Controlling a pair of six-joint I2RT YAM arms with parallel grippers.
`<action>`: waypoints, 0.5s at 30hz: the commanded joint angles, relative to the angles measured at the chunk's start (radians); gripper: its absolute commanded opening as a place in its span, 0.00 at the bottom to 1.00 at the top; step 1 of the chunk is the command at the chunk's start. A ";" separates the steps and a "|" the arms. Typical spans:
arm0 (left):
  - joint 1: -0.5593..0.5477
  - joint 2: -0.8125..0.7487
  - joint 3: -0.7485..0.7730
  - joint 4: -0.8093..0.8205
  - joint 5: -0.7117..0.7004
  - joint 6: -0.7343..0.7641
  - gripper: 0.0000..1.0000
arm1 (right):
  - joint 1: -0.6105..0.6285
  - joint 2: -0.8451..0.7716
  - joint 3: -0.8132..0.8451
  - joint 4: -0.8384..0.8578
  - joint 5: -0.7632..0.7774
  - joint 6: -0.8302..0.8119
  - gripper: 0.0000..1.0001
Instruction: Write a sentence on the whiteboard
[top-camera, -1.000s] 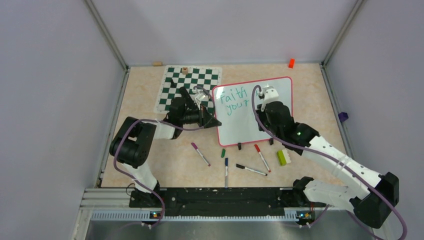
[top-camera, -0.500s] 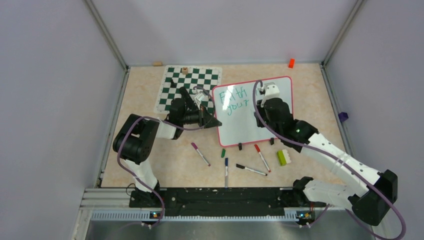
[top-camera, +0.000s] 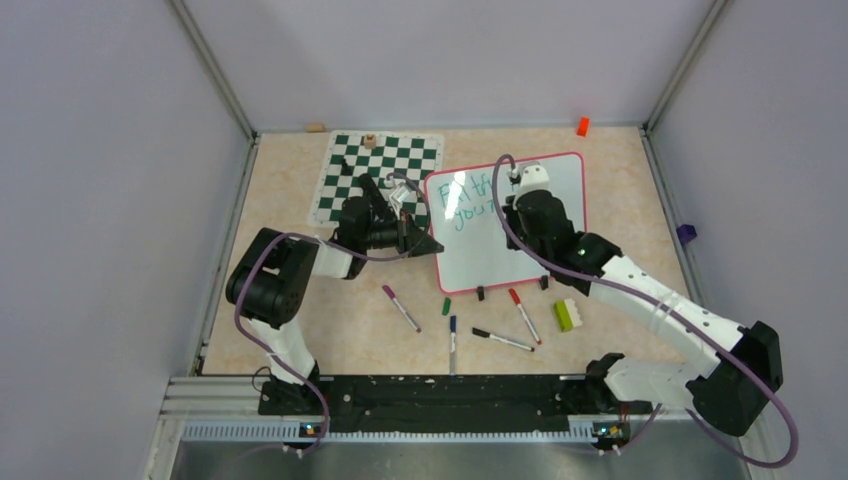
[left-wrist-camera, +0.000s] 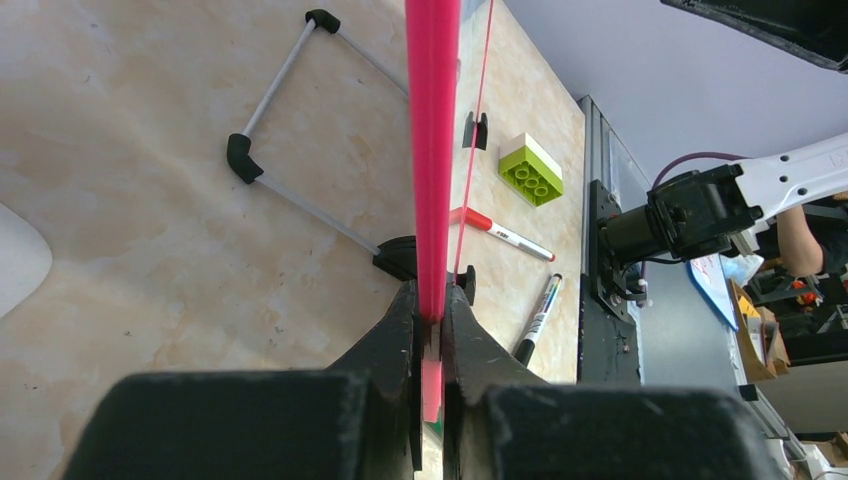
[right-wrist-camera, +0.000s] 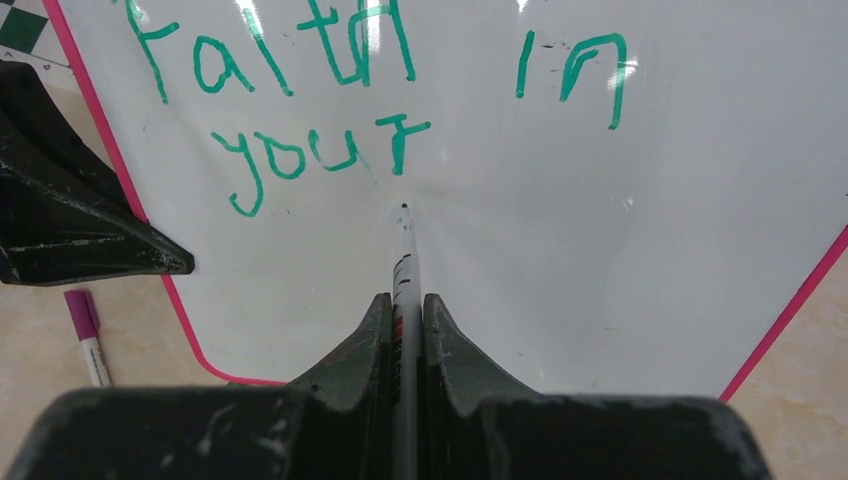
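The whiteboard (top-camera: 480, 255), white with a red-pink frame, stands tilted at mid-table. The sentence (right-wrist-camera: 300, 100) on it reads "Faith in" and below that "your" in teal; in the top view (top-camera: 468, 200) the right arm partly hides it. My left gripper (top-camera: 432, 245) is shut on the board's left frame edge, which shows as a red strip (left-wrist-camera: 433, 150) between its fingers (left-wrist-camera: 400, 330). My right gripper (right-wrist-camera: 405, 300) is shut on a white marker (right-wrist-camera: 404, 250), whose tip is at the board just below the "r" of "your". In the top view it (top-camera: 512, 205) is over the board's upper middle.
A green-and-white chess mat (top-camera: 380, 175) lies behind my left gripper. Purple (top-camera: 401, 308), blue (top-camera: 452, 340), black (top-camera: 503, 340) and red (top-camera: 524, 316) markers lie in front of the board, beside a lime brick (top-camera: 565, 315). An orange block (top-camera: 582, 126) sits at the back wall.
My right gripper has shifted slightly farther back over the board with the marker. The left gripper still holds the board edge in the same place.
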 joint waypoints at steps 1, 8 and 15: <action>-0.005 -0.009 -0.005 -0.018 0.025 -0.001 0.00 | -0.008 -0.021 0.026 0.061 0.072 -0.003 0.00; -0.005 -0.012 -0.005 -0.026 0.026 0.004 0.00 | -0.008 -0.037 0.020 0.102 0.142 -0.006 0.00; -0.005 -0.012 -0.004 -0.032 0.024 0.009 0.00 | -0.008 0.009 0.057 0.105 0.159 -0.020 0.00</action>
